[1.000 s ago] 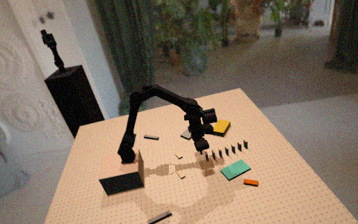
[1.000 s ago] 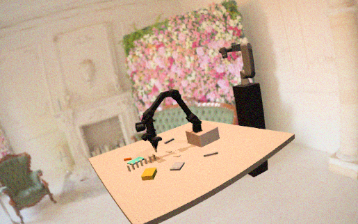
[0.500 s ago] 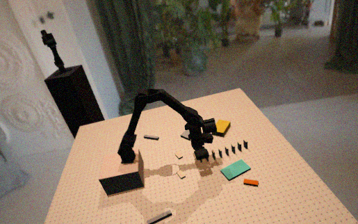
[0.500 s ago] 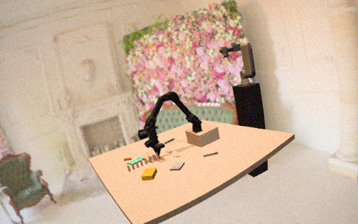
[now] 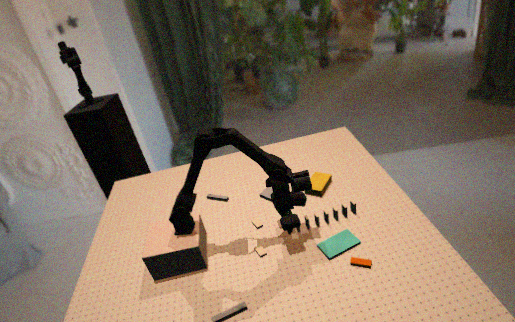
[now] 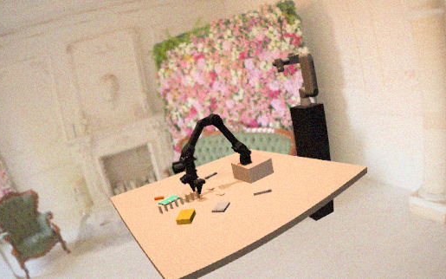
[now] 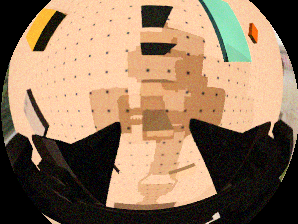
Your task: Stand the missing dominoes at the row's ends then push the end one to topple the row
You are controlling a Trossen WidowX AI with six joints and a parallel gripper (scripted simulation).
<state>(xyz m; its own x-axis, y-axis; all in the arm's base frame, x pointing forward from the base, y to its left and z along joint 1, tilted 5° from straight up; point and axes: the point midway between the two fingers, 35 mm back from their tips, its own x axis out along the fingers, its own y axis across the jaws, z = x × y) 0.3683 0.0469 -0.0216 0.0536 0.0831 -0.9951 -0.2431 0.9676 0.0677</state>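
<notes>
The row of small dark dominoes (image 5: 326, 217) (image 6: 171, 205) (image 7: 156, 16) stands upright and evenly spaced, running away from my gripper. My gripper (image 5: 293, 230) (image 6: 197, 193) (image 7: 156, 124) is low over the row's near end, pointing down, with its fingers open wide. In the wrist view one brownish domino (image 7: 156, 120) is between the parted fingertips, with a gap on each side; it looks upright and in line with the row. In the top and exterior views the fingers partly hide it. Its exact spacing to the neighbouring domino is hard to tell.
A teal slab (image 5: 339, 244) (image 6: 169, 198) (image 7: 230, 30) lies beside the row, with an orange block (image 5: 361, 262) (image 7: 253, 33) beyond. A yellow block (image 5: 320, 183) (image 6: 185, 216) (image 7: 39, 30) and grey slab (image 6: 221, 207) lie on the other side. Grey bars (image 5: 217, 197) (image 5: 229, 312) lie farther off.
</notes>
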